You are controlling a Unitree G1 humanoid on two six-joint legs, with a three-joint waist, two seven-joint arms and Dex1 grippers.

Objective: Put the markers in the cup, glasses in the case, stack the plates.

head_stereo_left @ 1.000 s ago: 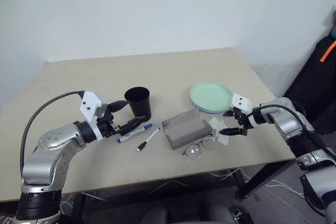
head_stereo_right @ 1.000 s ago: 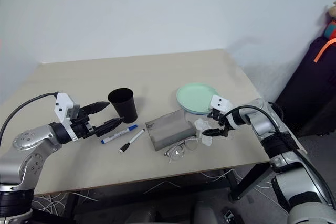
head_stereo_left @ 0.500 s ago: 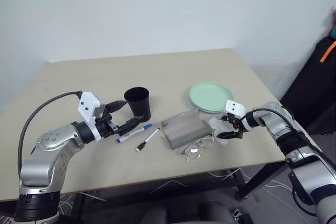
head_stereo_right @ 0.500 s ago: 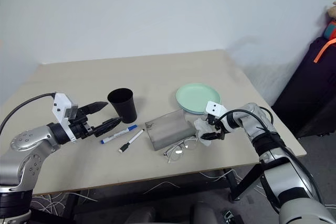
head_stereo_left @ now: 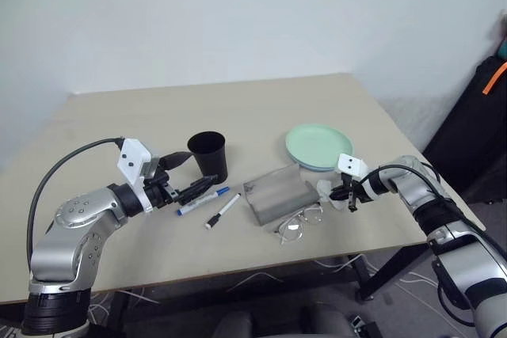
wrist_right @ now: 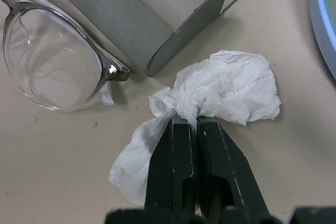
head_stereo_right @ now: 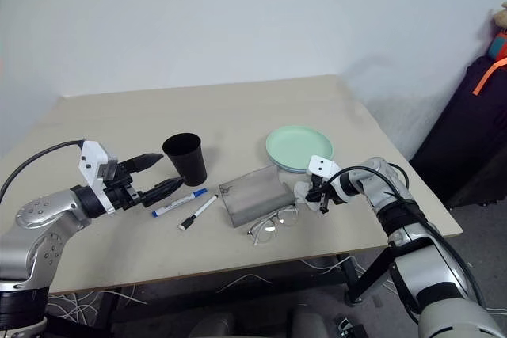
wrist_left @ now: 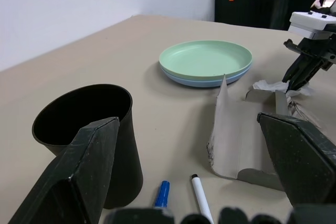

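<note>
My right gripper (wrist_right: 195,121) is shut on a crumpled white tissue (wrist_right: 226,90) that lies on the table between the glasses (head_stereo_left: 299,222) and the plates. The wire-framed glasses lie in front of the open grey case (head_stereo_left: 279,194). The mint green plate (head_stereo_left: 318,146) rests on the light blue plate (wrist_left: 202,82). My left gripper (head_stereo_right: 174,169) hovers open beside the black cup (head_stereo_left: 209,154), just above the blue-capped marker (head_stereo_left: 203,201). The black-capped marker (head_stereo_left: 223,210) lies next to the blue-capped one.
The beige table (head_stereo_left: 142,120) has bare room at the back and far left. Its right edge runs close behind my right arm. A black bag with an orange strap (head_stereo_left: 495,77) stands off the table at the right.
My right gripper has closed from open onto the white tissue. The left arm has not moved.
</note>
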